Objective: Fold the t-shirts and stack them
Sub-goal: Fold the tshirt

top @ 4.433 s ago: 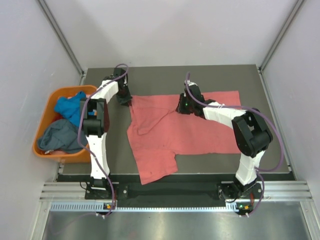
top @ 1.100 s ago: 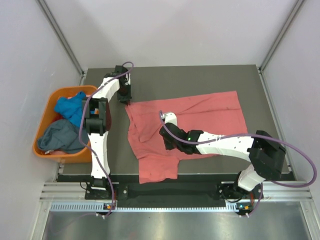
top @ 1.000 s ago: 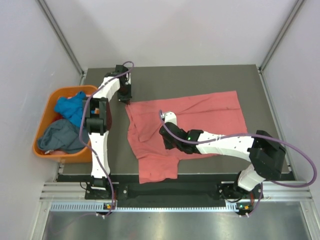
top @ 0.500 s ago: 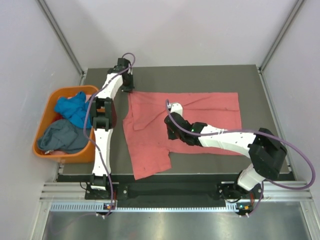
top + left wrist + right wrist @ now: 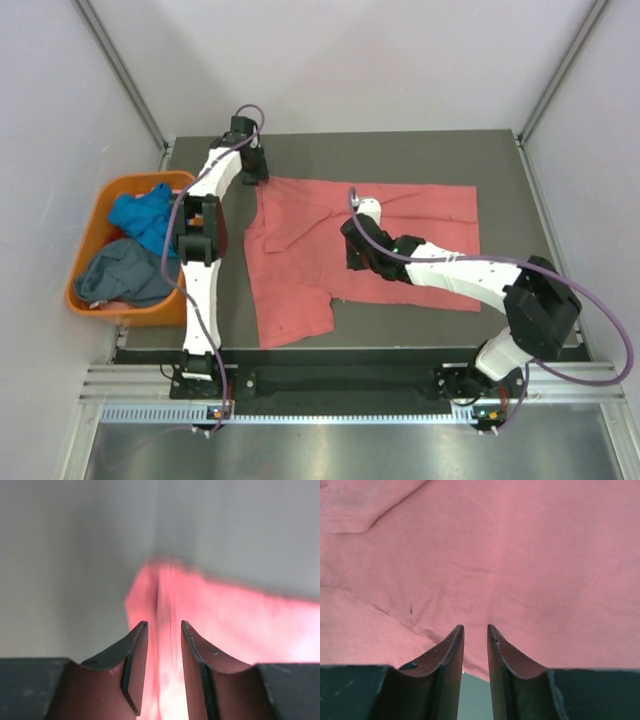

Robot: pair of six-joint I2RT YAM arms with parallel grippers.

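The salmon-pink t-shirt (image 5: 300, 250) lies spread on the dark table (image 5: 420, 160). One sleeve points to the near edge. My left gripper (image 5: 256, 174) is at the shirt's far left corner, opening at a fold of the cloth (image 5: 225, 615). The fold runs between its fingers (image 5: 164, 624). My right gripper (image 5: 352, 264) is low over the shirt's middle, close to its lower edge. In the right wrist view its fingers (image 5: 475, 626) are almost together, with nothing pinched between them and flat pink cloth (image 5: 520, 555) beyond the tips. The bright blue shirt (image 5: 140, 215) and the slate grey-blue shirt (image 5: 120, 272) lie crumpled in the tub.
The orange plastic tub (image 5: 130, 180) stands off the table's left edge, beside the left arm. White walls and metal posts close in the back and sides. The right arm stretches across the shirt's lower right part.
The left gripper has pulled the shirt's corner toward the far edge, and the bunched shirt is now stretched flatter. The right gripper has slid up and to the right over the cloth.
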